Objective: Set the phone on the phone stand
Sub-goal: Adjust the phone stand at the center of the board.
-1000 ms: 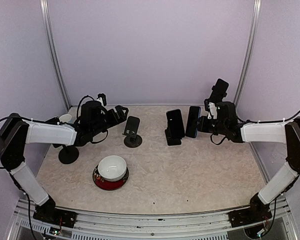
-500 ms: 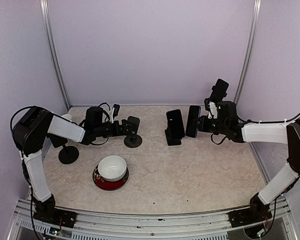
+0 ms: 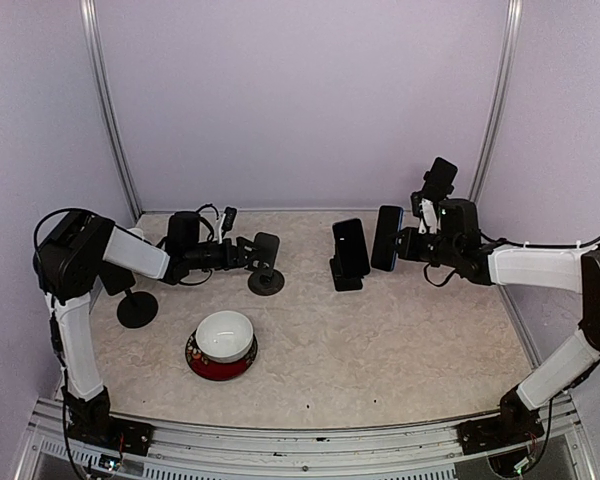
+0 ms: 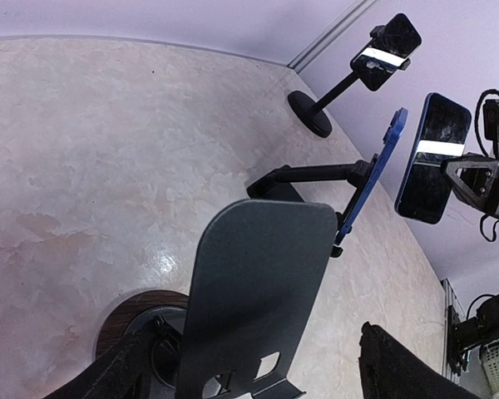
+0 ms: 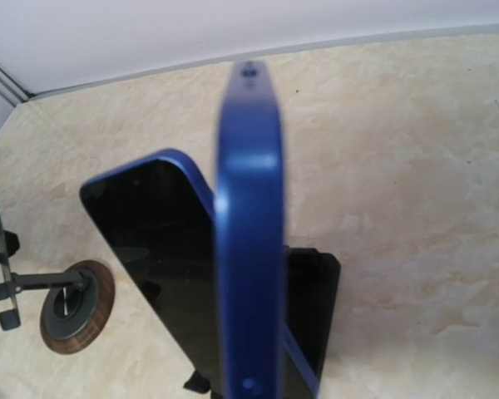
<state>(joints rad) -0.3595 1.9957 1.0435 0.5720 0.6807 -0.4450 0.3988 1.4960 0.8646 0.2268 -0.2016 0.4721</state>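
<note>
phone [image 3: 386, 240]: slim slab, glossy blue case, black glass face; held upright above the table, just beside the second phone and well apart from the phone stand.
right gripper [image 3: 398, 245]: jaws closed on the phone.
phone stand [image 3: 265, 265]: flat matte grey plate with rounded corners, tilted, on a round dark wood-grain base.
left gripper [image 3: 246, 254]: jaws spread wide on either side of the plate, gripping nothing.
second phone [image 3: 350, 247]: blue-edged, dark screen, leaning on a black stand [image 3: 345, 282].
left wrist view: only here are cutouts at the plate's foot seen, with black fingers [image 4: 399, 366] flanking it; also a third phone [image 4: 387, 41] on a thin pole stand [image 4: 333, 87] near the back wall.
right wrist view: held phone edge-on, its rounded rim smooth and shiny.
bowl [image 3: 225, 337]: round, white, on a separate red and dark dish; front left.
table [image 3: 400, 350]: pale beige marbled top, faint sheen.
room: plain lilac walls, metal corner rails.
</note>
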